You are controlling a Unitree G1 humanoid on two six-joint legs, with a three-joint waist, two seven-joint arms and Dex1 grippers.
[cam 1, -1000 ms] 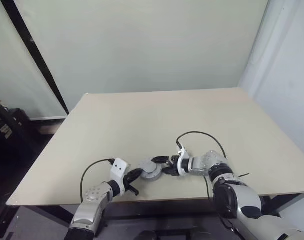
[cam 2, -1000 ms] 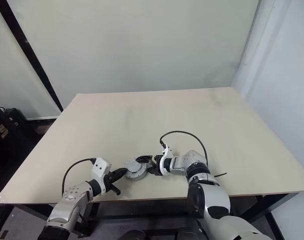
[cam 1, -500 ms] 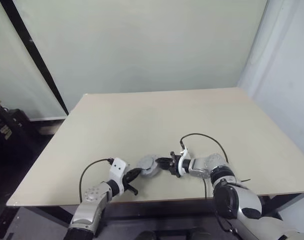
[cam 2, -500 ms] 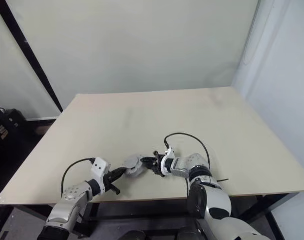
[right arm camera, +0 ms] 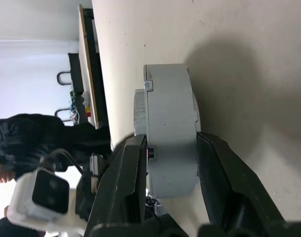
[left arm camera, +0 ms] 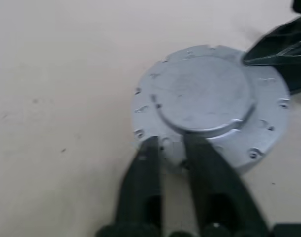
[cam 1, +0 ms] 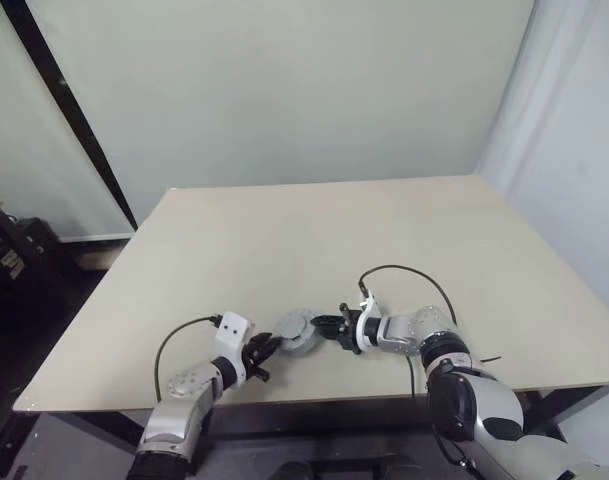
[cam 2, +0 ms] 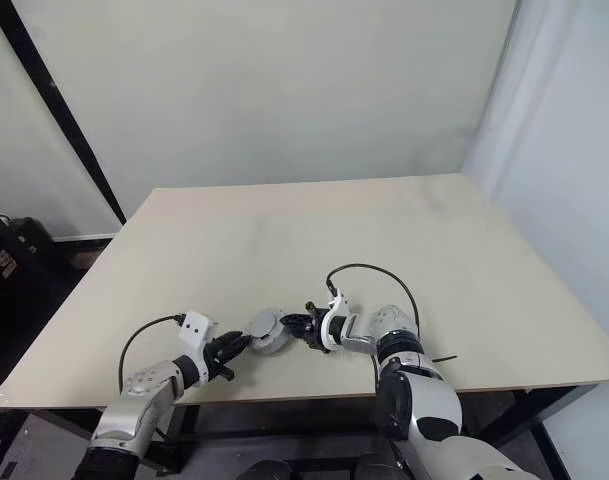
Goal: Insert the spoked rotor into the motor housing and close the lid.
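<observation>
Grey motor housing [right arm camera: 170,128] (inside hidden) clamped by right gripper [right arm camera: 167,148].

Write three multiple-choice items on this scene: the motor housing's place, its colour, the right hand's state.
1. Where on the table is the motor housing?
A. near the robot's edge
B. far corner
C. dead centre
2. What colour is its casing?
A. red
B. grey
C. yellow
3. What is the right hand doing?
A. hanging open, clear of everything
B. clamping the housing
C. holding a cable

Answers: A, it lies close to the near edge; B, the casing is plain grey metal; B, its fingers press on opposite faces.
</observation>
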